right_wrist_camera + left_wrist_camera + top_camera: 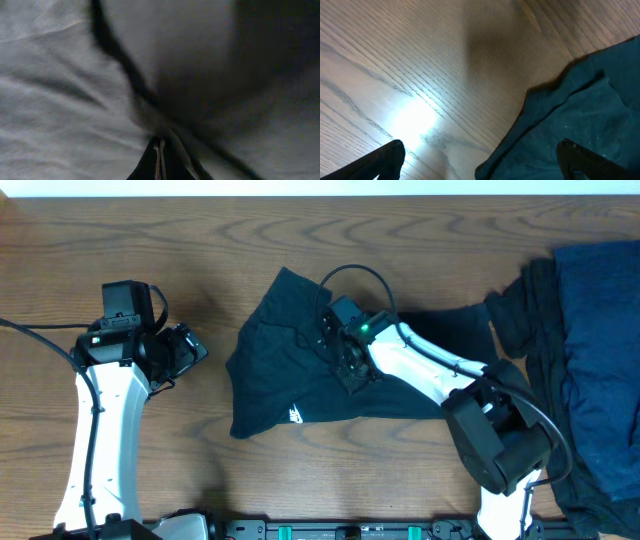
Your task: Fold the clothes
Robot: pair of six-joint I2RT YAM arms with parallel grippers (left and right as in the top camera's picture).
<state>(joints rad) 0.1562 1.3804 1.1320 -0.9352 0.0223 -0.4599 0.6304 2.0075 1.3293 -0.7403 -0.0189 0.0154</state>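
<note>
Cloth fills my right wrist view. The right hand (pixel 159 161) is pinched fully closed, and creases in the black T-shirt (pixel 285 380) run to its tips, so I judge it has nipped fabric near the shirt's middle, likely to draw a fold. The shirt lies crumpled mid-worktop (pixel 200 240), white logo (pixel 296 416) at its front edge. My left hand (pixel 182 350) hovers wide, holding nothing, near the shirt's edge. More dark clothes (pixel 590 350) wait far right.

Bright glare on the table (pixel 415 120); right wrist view dim, blurred.
</note>
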